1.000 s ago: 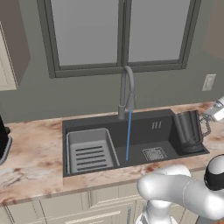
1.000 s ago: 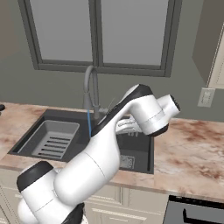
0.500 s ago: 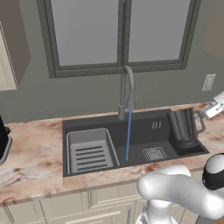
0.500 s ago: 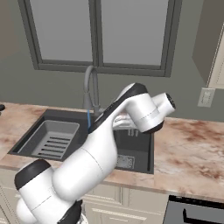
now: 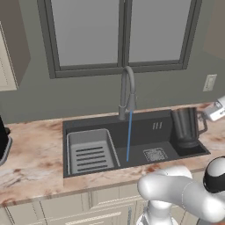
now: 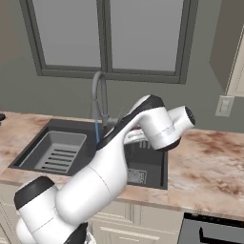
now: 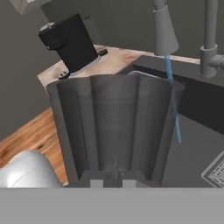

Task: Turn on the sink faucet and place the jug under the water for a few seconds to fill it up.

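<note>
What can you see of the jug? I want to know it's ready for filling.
The jug is a dark grey, translucent, faceted cylinder with a loop handle on its right side, upright and open at the top. It hangs over the right end of the sink, held at the handle by the shut gripper. It stands apart from the water, well to its right.

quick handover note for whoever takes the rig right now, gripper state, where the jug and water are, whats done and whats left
Gripper: shut on the jug's handle, at the right end of the sink.
Jug: upright, held over the sink's right end, well to the right of the stream and not under it.
Sink faucet: on; the water falls straight into the basin near the drain grate.
Done: faucet turned on, jug gripped.
Left: move the jug left under the stream and hold it there a few seconds to fill.
</note>
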Tool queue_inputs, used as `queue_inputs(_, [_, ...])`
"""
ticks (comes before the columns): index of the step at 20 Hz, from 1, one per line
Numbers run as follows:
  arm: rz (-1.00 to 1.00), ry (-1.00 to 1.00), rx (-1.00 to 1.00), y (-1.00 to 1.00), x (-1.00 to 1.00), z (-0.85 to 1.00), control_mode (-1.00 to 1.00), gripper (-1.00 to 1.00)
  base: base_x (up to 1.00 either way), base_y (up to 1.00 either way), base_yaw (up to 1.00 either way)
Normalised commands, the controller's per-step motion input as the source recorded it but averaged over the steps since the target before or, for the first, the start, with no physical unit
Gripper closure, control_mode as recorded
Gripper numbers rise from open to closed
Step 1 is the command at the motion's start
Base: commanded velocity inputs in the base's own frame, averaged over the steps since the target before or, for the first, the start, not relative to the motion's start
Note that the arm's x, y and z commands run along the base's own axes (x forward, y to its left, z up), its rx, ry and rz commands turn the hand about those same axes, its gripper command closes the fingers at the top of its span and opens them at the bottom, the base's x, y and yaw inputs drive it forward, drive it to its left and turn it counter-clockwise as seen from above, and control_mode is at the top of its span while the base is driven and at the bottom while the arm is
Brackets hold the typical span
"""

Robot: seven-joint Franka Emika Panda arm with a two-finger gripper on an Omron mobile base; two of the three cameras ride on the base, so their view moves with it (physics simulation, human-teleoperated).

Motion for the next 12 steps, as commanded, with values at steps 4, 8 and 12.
queue_inputs(4, [0.00, -0.13, 0.00, -0.08, 0.00, -0.01, -1.00, 1.00, 0.00, 0.00, 0.00])
queue_inputs(8, [0.00, -0.03, 0.00, 0.00, 0.06, -0.26, -1.00, 1.00, 0.00, 0.00, 0.00])
queue_inputs(12, [0.00, 0.00, 0.00, 0.00, 0.10, -0.31, -1.00, 1.00, 0.00, 0.00, 0.00])
